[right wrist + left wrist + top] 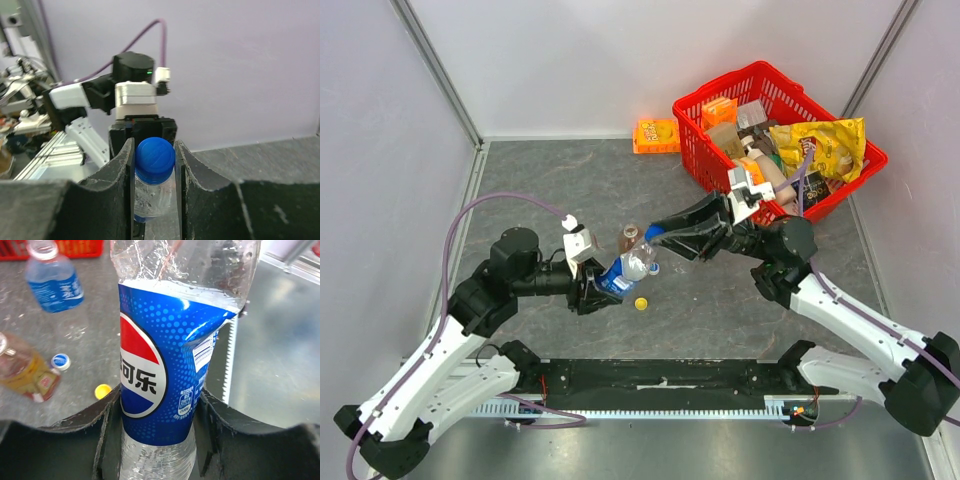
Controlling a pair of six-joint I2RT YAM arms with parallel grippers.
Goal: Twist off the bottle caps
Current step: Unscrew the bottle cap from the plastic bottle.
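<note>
My left gripper (pixel 600 290) is shut on a clear bottle with a blue label (pixel 632 266), holding it off the table by its lower body; in the left wrist view (pixel 157 405) the bottle (pixel 165 355) fills the gap between the fingers. My right gripper (pixel 658 238) is shut on this bottle's blue cap (pixel 155 158), which sits on the neck. An amber bottle (pixel 25 372) stands open on the table, also seen from above (pixel 630 237). A yellow cap (pixel 641 303) and a whitish-blue cap (pixel 61 361) lie loose. A second clear bottle (pixel 52 282) stands behind, uncapped.
A red basket (pixel 700 110) full of snack packs stands at the back right. An orange box (pixel 657 134) lies by the back wall. Grey walls close in the table on the left, back and right.
</note>
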